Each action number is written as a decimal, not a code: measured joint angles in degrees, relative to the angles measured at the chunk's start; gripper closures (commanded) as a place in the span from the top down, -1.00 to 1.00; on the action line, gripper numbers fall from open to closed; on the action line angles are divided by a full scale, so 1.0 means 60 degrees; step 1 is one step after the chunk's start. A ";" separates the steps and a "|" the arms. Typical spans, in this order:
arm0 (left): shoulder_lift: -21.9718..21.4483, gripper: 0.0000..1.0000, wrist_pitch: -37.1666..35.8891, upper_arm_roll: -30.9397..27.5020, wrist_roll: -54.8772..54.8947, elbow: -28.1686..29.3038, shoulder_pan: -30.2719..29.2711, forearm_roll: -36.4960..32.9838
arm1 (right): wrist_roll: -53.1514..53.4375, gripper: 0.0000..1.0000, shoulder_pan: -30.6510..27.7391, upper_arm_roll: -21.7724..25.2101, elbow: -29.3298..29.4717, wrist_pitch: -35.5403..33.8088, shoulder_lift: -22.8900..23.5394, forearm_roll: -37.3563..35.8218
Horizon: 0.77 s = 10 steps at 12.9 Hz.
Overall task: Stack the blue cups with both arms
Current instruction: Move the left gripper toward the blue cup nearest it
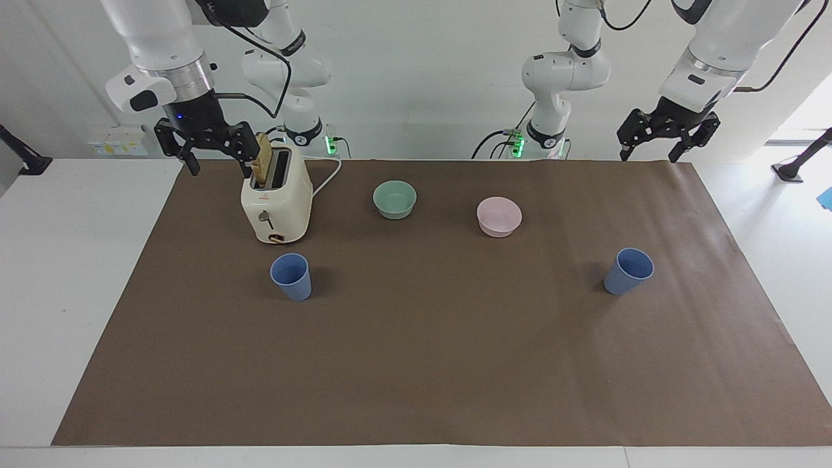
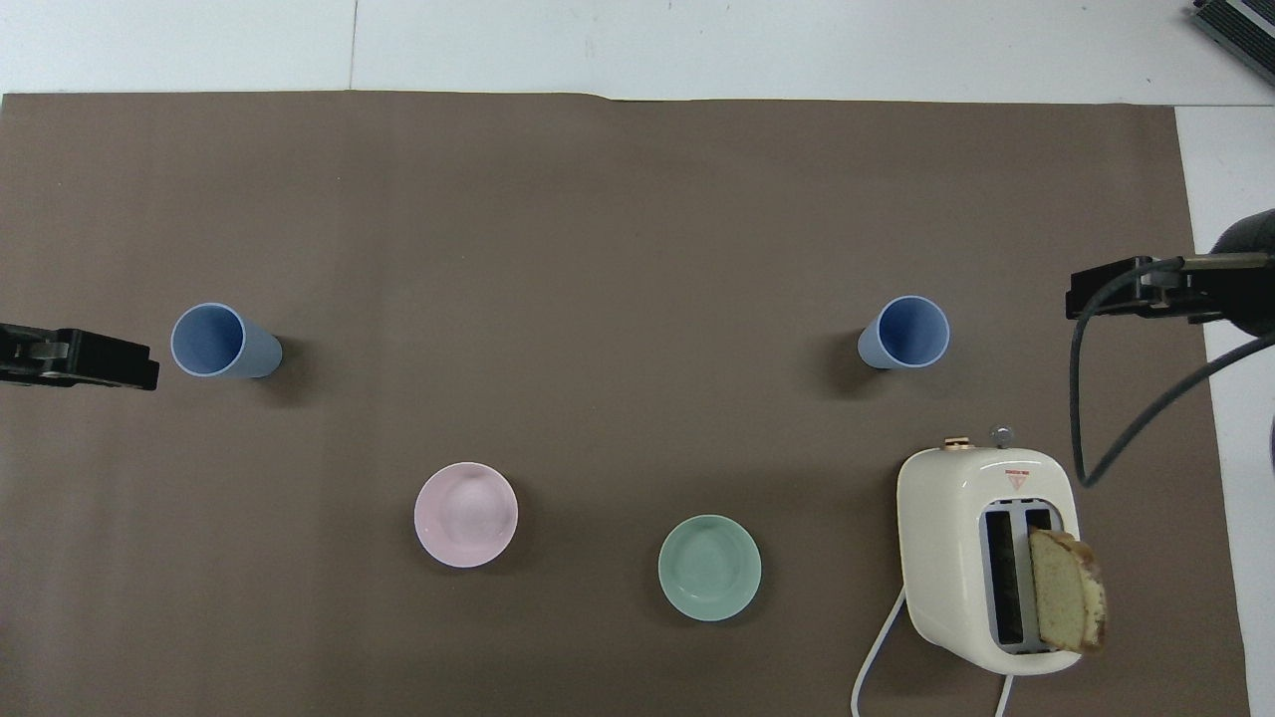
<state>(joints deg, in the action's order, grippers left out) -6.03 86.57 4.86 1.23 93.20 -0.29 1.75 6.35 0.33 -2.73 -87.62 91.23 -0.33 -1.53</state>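
Two blue cups stand upright and far apart on the brown mat. One cup (image 1: 291, 276) (image 2: 901, 334) is just farther from the robots than the toaster. The other cup (image 1: 628, 271) (image 2: 219, 341) is toward the left arm's end. My right gripper (image 1: 218, 166) (image 2: 1116, 291) hangs open and empty high in the air, farther from the robots than the toaster, at the right arm's end. My left gripper (image 1: 650, 155) (image 2: 90, 360) hangs open and empty over the mat's side at the left arm's end. Neither gripper touches a cup.
A cream toaster (image 1: 276, 201) (image 2: 981, 558) holds a bread slice (image 2: 1066, 602) sticking up from a slot. A green bowl (image 1: 394, 199) (image 2: 709, 568) and a pink bowl (image 1: 499, 216) (image 2: 465, 514) sit nearer the robots than the cups. The bases of my two white arms stand motionless along the robots' edge.
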 measured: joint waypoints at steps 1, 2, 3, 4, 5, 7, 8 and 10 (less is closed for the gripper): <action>0.0000 1.00 0.0002 0.0000 0.0002 0.0000 0.0000 0.0003 | 0.0000 1.00 0.0000 0.0000 0.0000 0.0000 0.0000 0.0000; 0.0000 1.00 0.0002 0.0001 0.0004 0.0000 0.0000 0.0004 | 0.0000 1.00 0.0000 -0.0001 0.0000 0.0000 0.0000 0.0000; 0.0000 1.00 0.0004 0.0002 0.0005 0.0000 0.0000 0.0005 | -0.0001 1.00 0.0000 -0.0002 0.0000 0.0000 0.0000 0.0000; 0.0000 1.00 0.0007 0.0001 0.0005 0.0000 0.0000 0.0005 | -0.0001 1.00 0.0000 -0.0003 0.0000 0.0000 0.0000 0.0000; 0.0000 1.00 0.0009 0.0001 0.0005 0.0000 0.0000 0.0005 | -0.0001 1.00 0.0000 -0.0003 0.0000 0.0000 0.0000 0.0000; 0.0000 1.00 0.0015 0.0002 0.0010 0.0001 0.0000 0.0006 | -0.0001 1.00 0.0000 -0.0003 0.0000 0.0000 0.0000 0.0000; 0.0000 1.00 0.0030 0.0001 0.0011 0.0001 0.0000 0.0006 | -0.0001 1.00 0.0000 -0.0003 0.0000 0.0000 0.0000 0.0000; 0.0000 1.00 0.0136 -0.0001 0.0011 0.0013 0.0000 0.0006 | -0.0001 1.00 0.0000 -0.0003 0.0000 0.0000 0.0000 0.0000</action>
<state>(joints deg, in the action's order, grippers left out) -6.03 87.39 4.86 1.29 93.28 -0.29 1.79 6.35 0.33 -2.74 -87.62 91.23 -0.33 -1.53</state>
